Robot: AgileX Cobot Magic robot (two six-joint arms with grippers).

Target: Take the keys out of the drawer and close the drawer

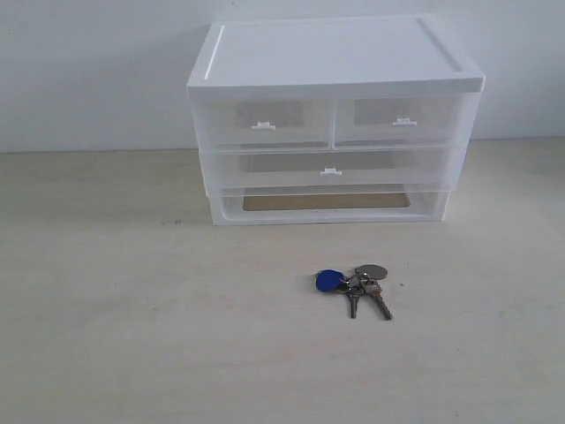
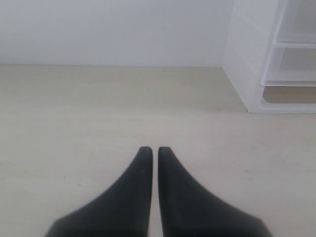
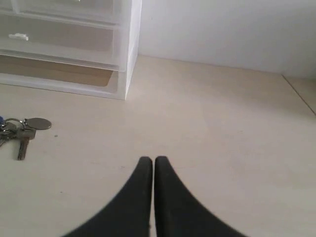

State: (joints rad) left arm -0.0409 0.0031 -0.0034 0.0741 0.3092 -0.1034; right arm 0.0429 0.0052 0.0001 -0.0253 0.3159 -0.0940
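We are logging the keys point(image 1: 355, 287) as lying flat on the table point(image 1: 106, 336), out in the open in front of the unit point(image 1: 335, 62) and well apart from it, a little right of its middle. Their blue fob point(image 1: 328, 281) is pointing left, the grey tag point(image 1: 372, 271) is sitting on the side nearer the unit, and two key blades are pointing away from it. The drawer point(image 1: 262, 122), top left of the unit, is sitting pushed in, with its front flush with the right drawer point(image 1: 404, 117) beside it. The wide drawer point(image 1: 331, 168) underneath is likewise sitting pushed in. The left gripper point(image 2: 150, 150) is hanging over bare table with its jaws pressed together, only a thin slit showing between the black fingers, and it is holding nothing. The unit's corner is standing ahead of it, off to one side. The right gripper point(image 3: 149, 159) is also hanging over the table, jaws together and empty. The keys are lying near it, off to one side, and are not touching it.
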